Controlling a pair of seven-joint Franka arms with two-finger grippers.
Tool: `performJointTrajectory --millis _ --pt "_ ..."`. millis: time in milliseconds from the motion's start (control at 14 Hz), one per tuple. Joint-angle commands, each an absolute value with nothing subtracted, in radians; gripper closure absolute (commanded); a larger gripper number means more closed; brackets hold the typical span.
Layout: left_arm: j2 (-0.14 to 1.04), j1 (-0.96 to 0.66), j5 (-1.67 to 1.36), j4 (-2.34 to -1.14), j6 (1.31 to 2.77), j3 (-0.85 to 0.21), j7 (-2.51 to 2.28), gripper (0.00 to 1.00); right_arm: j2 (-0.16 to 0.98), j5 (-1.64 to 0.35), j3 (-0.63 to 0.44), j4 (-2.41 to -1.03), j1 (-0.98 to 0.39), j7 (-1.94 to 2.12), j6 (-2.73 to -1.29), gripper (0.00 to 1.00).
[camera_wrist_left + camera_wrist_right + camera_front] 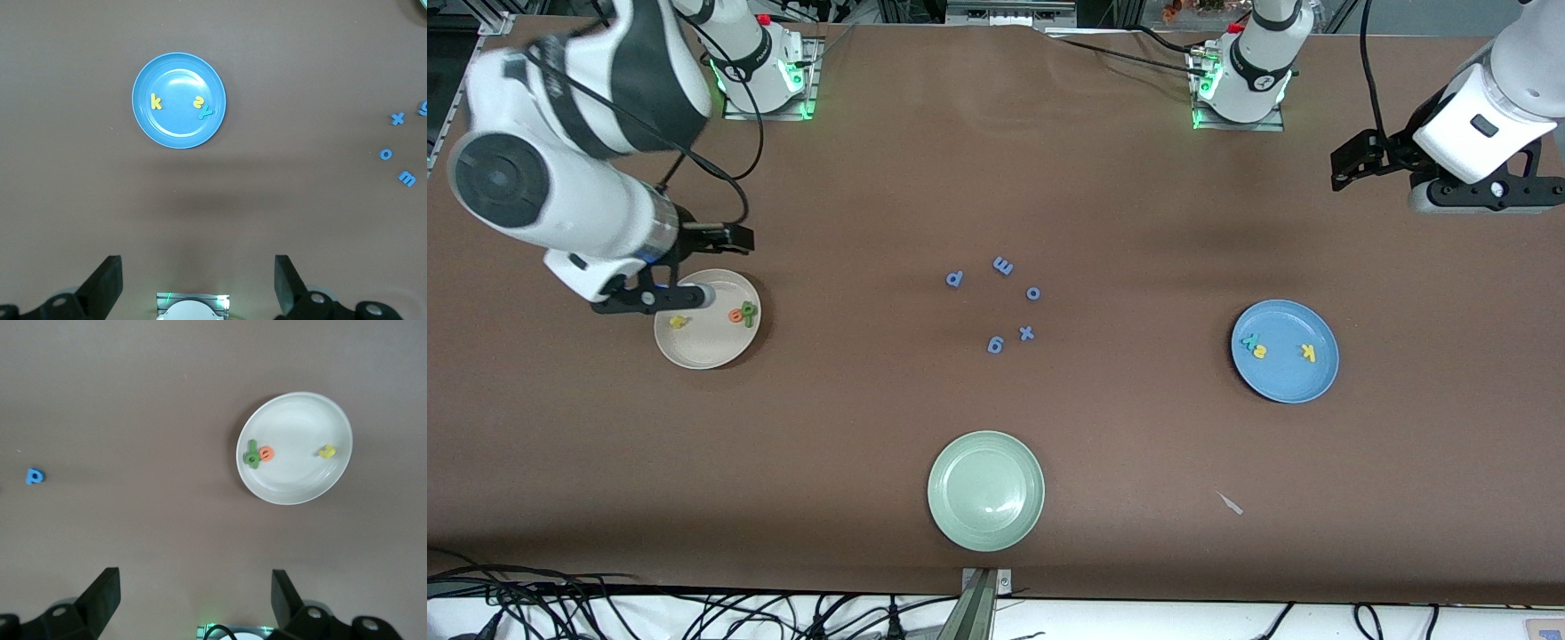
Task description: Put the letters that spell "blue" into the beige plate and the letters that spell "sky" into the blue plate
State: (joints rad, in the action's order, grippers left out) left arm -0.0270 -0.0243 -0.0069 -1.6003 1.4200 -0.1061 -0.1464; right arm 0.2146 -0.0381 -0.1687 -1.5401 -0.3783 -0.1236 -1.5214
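You've got the beige plate (707, 351) near the right arm's end of the tabletop, with the yellow u (679, 322), orange e (735, 315) and green letters (748, 311) in it (those two greens overlap). The blue plate (1285, 378) toward the left arm's end holds the s (1260, 351), y (1250, 340) and k (1308, 352). The right gripper (193, 600) and left gripper (198, 283) both hang wide open, holding nothing.

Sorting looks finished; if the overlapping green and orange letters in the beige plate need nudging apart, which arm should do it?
Right, probably. The right gripper hangs open over the beige plate, high above the green and orange letters. The left gripper waits open at the left arm's end, past the blue plate.
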Motion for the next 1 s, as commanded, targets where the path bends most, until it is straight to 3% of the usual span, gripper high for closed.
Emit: performJointTrajectory --millis 0,501,930 --pt "-0.015 -0.017 -0.029 -1.572 1.399 -0.109 -0.153 0.00 0.138 -0.012 -0.045 -1.555 -0.241 -0.135 -1.557 0.00" --pt "-0.015 -0.018 -0.029 -1.572 1.399 -0.109 -0.153 0.00 0.081 -0.011 0.046 -1.555 -0.060 -0.135 -1.585 0.00" --pt "-0.015 -0.018 -0.029 -1.571 1.399 -0.109 -0.155 0.00 0.086 -0.002 0.040 -1.574 -0.040 -0.127 -1.569 0.00"
